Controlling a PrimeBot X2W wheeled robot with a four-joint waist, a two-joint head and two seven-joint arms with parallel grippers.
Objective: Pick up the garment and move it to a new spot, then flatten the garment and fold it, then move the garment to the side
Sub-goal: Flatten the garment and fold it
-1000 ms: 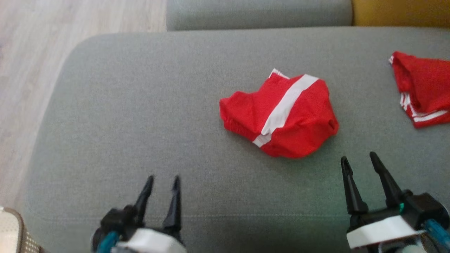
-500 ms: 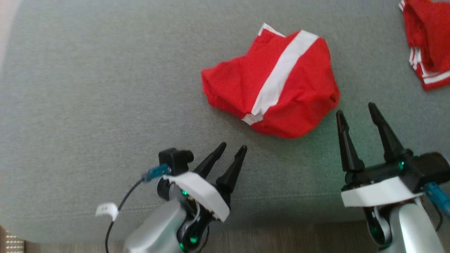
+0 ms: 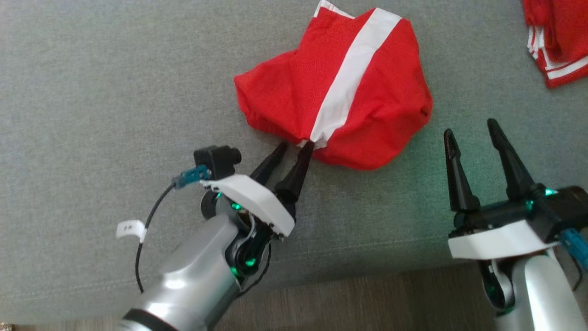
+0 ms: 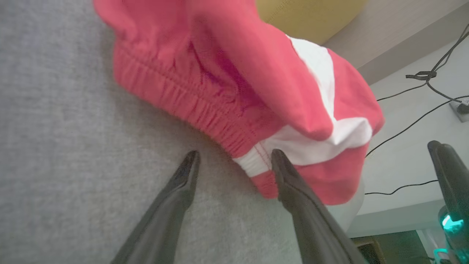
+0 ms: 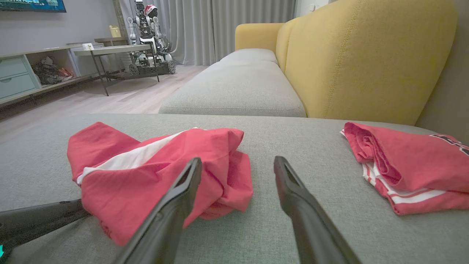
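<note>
Two red garments lie on the grey fabric sofa cushion (image 3: 115, 92): a crumpled red cloth garment with one broad white stripe (image 3: 285, 99) at upper centre of the head view, and a second red garment with thin white stripes (image 3: 558, 41) at the upper right corner. There are two grippers. The left gripper (image 3: 295, 146) has its jaws apart, and one tip touches the white end of the crumpled garment's elastic hem. Its silver forearm slants up from the bottom edge. The right gripper (image 3: 470, 128), jaws wide apart and holding nothing, points upward at lower right, near the garment.
</note>
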